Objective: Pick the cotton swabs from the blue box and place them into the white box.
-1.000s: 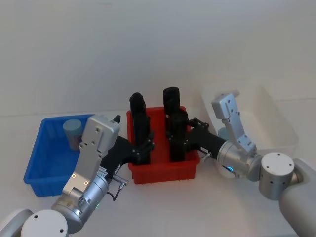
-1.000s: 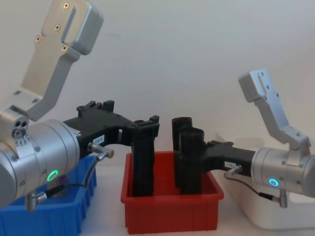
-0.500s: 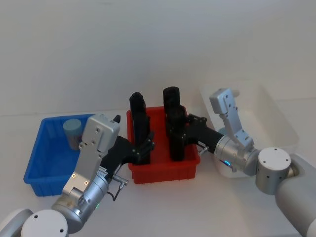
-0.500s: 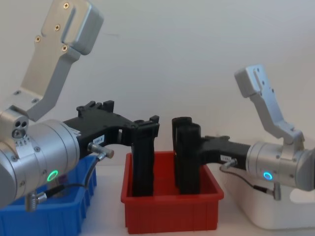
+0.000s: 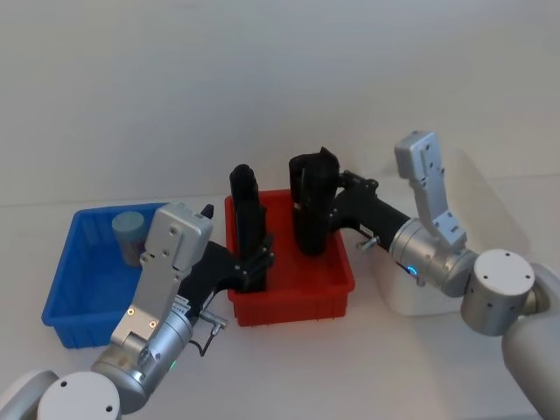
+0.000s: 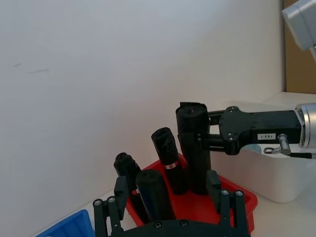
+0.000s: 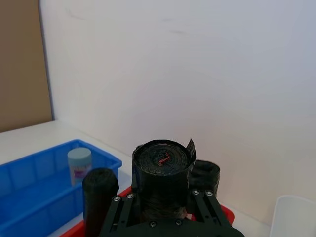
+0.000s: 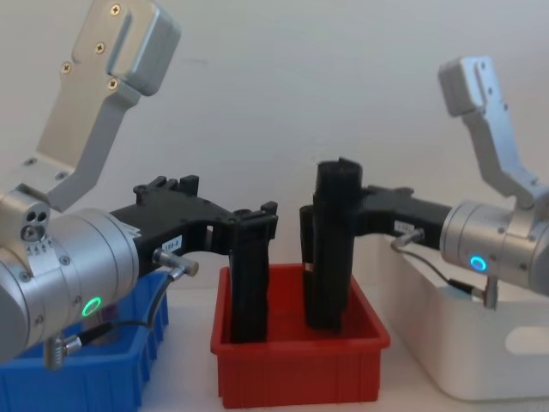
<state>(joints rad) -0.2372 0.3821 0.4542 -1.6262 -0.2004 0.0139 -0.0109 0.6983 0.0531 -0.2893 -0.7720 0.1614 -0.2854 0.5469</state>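
Observation:
One cotton swabs tub (image 5: 129, 229) with a light blue lid stands in the far corner of the blue box (image 5: 87, 293), also seen as the tub (image 7: 79, 163) in the right wrist view. The white box (image 5: 402, 293) sits at the right. My right gripper (image 5: 317, 208) is shut on a tall black roll (image 5: 312, 185) and holds it raised over the red bin (image 5: 289, 302); in the chest view the roll (image 8: 330, 257) hangs with its base low inside the bin. My left gripper (image 5: 255, 258) is open, with another black roll (image 6: 153, 195) standing between its fingers.
The red bin (image 8: 300, 369) stands between the blue box (image 8: 86, 382) and the white box (image 8: 480, 360) and holds several upright black rolls. A plain white wall runs close behind the table.
My right gripper has risen with the black roll in it, lifting the roll up from the floor of the red bin. The left arm has not moved.

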